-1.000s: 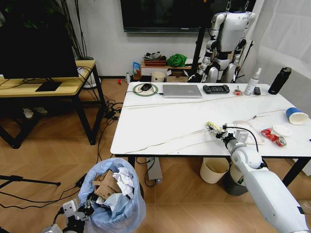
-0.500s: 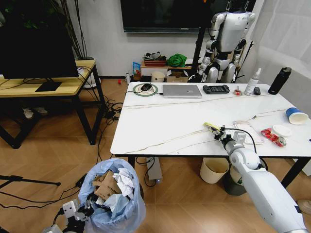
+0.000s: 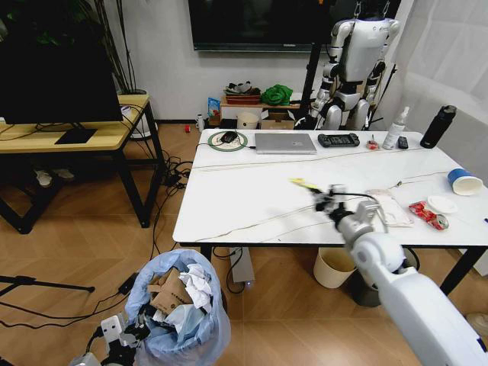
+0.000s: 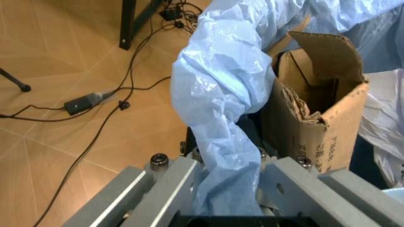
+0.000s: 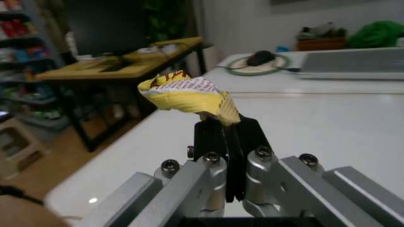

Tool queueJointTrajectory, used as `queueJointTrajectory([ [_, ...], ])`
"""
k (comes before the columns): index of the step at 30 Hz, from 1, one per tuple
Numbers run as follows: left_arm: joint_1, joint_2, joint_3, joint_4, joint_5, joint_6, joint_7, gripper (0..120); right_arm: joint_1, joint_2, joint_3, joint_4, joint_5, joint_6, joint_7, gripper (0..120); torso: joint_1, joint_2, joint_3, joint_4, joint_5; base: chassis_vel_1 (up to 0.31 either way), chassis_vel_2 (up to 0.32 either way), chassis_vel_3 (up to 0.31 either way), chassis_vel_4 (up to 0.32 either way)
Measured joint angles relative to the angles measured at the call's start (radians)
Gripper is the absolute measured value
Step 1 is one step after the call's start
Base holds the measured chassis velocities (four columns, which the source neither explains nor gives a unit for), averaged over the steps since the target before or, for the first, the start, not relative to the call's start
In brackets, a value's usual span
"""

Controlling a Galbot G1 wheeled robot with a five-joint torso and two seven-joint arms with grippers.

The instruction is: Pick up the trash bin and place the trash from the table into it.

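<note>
The trash bin (image 3: 177, 314), lined with a light-blue bag (image 4: 221, 94), is at the lower left on the floor side, holding torn cardboard (image 4: 319, 118) and crumpled paper. My left gripper (image 3: 122, 335) (image 4: 227, 177) is shut on the bag's rim. Above the table (image 3: 252, 191), my right gripper (image 3: 324, 200) (image 5: 226, 137) is shut on a crumpled yellow wrapper (image 3: 305, 184) (image 5: 183, 91), held clear of the top. More trash lies at the table's right: a flat white pouch (image 3: 389, 206), a crushed red can (image 3: 425, 214), a white lid (image 3: 443, 203) and a blue paper cup (image 3: 463, 181).
A laptop (image 3: 286, 142), a mouse on a green pad (image 3: 228, 138), a controller (image 3: 339, 139) and bottles (image 3: 439, 126) line the table's far edge. A cream bin (image 3: 335, 265) stands under the table. A wooden desk (image 3: 84, 136) is to the left; cables cross the floor.
My right gripper has lifted the yellow wrapper off the table and carried it left and a little away from the front edge. The left arm and the bin have barely moved.
</note>
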Motion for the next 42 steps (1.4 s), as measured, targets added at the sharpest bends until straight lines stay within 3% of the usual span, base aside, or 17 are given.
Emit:
queueJointTrajectory([
  [2, 0.0, 0.0, 0.0, 0.0, 0.0, 0.0, 0.0, 0, 0.0, 0.0, 0.0, 0.0, 0.0, 0.0, 0.0, 0, 0.0, 0.0, 0.0, 0.0, 0.0, 0.0, 0.0, 0.0, 0.0],
  [8, 0.006, -0.008, -0.006, -0.005, 0.002, 0.002, -0.002, 0, 0.01, -0.007, -0.264, 0.183, 0.036, 0.038, -0.015, 0, 0.0, 0.0, 0.0, 0.0, -0.0005, 0.0, 0.0, 0.0, 0.0],
  [10, 0.006, -0.01, -0.006, -0.005, 0.003, 0.002, -0.002, 0, 0.011, -0.007, -0.289, 0.193, 0.037, 0.041, -0.019, 0, 0.0, 0.0, 0.0, 0.0002, 0.0001, 0.0, 0.0, 0.0, 0.0],
  [12, 0.004, -0.019, -0.007, -0.008, 0.009, 0.005, -0.005, 0, 0.019, -0.007, -0.443, 0.229, 0.017, 0.07, -0.038, 0, 0.0, 0.0, 0.0, 0.0001, 0.0, 0.0, 0.0, 0.0, 0.0],
  [15, 0.002, -0.029, -0.002, -0.015, 0.013, 0.011, -0.009, 0, 0.027, -0.003, -0.578, 0.219, -0.046, 0.099, -0.05, 0, 0.0, 0.0, 0.0, -0.0001, 0.0002, 0.0, 0.0, 0.0, 0.0],
  [18, 0.002, -0.036, 0.0, -0.022, 0.016, 0.013, -0.012, 0, 0.028, 0.007, -0.637, 0.187, -0.086, 0.106, -0.056, 0, 0.0, 0.0, 0.0, 0.0, 0.0003, 0.0, 0.0, 0.0, 0.0],
  [23, 0.005, -0.045, 0.005, -0.029, 0.017, 0.015, -0.015, 0, -0.014, -0.001, -0.634, 0.136, -0.164, 0.094, -0.067, 15, 0.0, 0.0, 0.0, -0.0002, 0.0003, 0.0, 0.0, 0.0, 0.0],
  [30, 0.001, -0.045, 0.015, -0.02, 0.018, 0.017, -0.021, 0, -0.028, -0.015, -0.61, 0.15, -0.175, 0.099, -0.068, 40, 0.0, 0.0, 0.0, -0.0002, 0.0003, 0.0, 0.0, 0.0, 0.0],
  [32, 0.001, -0.045, 0.016, -0.019, 0.018, 0.017, -0.022, 0, -0.028, -0.015, -0.609, 0.151, -0.175, 0.1, -0.068, 41, 0.0, 0.0, 0.0, -0.0002, 0.0003, 0.0, 0.0, 0.0, 0.0],
  [36, -0.003, -0.041, 0.022, -0.011, 0.018, 0.019, -0.025, 0, -0.028, -0.021, -0.597, 0.168, -0.168, 0.113, -0.067, 62, 0.0, 0.0, 0.0, -0.0002, 0.0003, 0.0, 0.0, 0.0, 0.0],
  [38, -0.004, -0.04, 0.022, -0.01, 0.017, 0.02, -0.026, 0, -0.028, -0.021, -0.589, 0.174, -0.163, 0.117, -0.066, 66, 0.0, 0.0, 0.0, -0.0001, 0.0004, 0.0, 0.0, 0.0, 0.0],
  [42, -0.006, -0.033, 0.03, 0.004, 0.015, 0.021, -0.03, 0, -0.035, -0.021, -0.489, 0.203, -0.096, 0.128, -0.005, 84, 0.0, 0.0, 0.0, 0.0002, 0.0004, 0.0, 0.0, 0.0, 0.0],
])
